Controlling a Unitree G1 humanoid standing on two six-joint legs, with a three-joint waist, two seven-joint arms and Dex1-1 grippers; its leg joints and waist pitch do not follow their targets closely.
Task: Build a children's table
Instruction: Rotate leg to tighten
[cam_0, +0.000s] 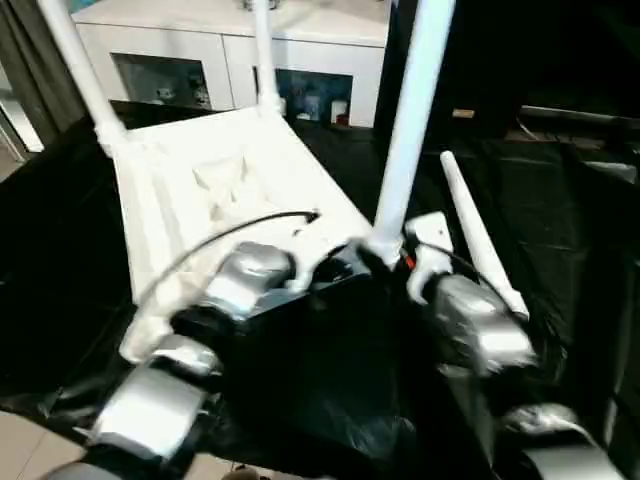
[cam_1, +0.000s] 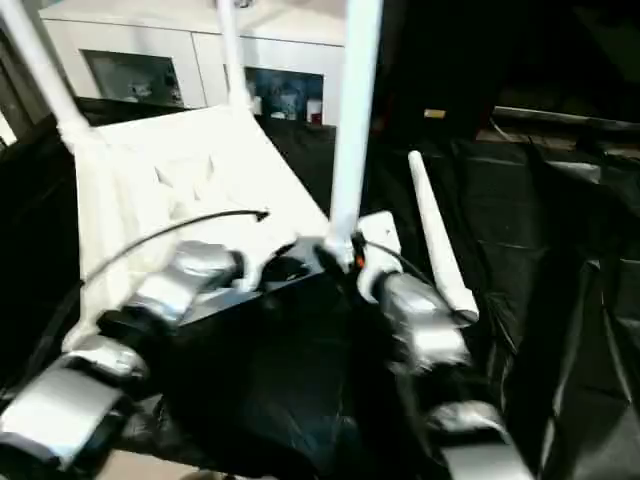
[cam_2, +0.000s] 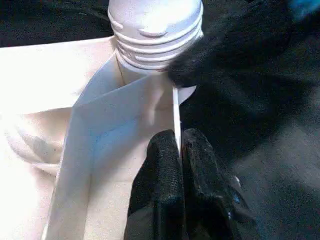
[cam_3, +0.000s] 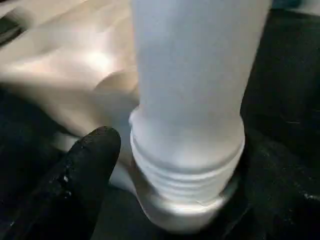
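The children's table lies upside down on black cloth, its white ribbed tabletop (cam_0: 200, 170) facing up. Two legs (cam_0: 80, 70) (cam_0: 263, 50) stand in the far corner sockets. A third leg (cam_0: 410, 120) stands upright at the near right corner, and its threaded base (cam_3: 185, 165) sits at the socket. My right gripper (cam_3: 190, 150) is open around that base, with one black finger (cam_3: 90, 170) just apart from the thread. My left gripper (cam_2: 178, 142) is shut on the tabletop's thin rim wall (cam_2: 176, 110) right beside that corner. Another leg (cam_0: 480, 240) lies loose on the cloth to the right.
A white cabinet (cam_0: 200, 50) with glass doors stands behind the work surface. A black cable (cam_0: 220, 235) arcs over the tabletop above my left forearm (cam_0: 245, 275). Black cloth (cam_0: 570, 200) covers the surface on the right and in front.
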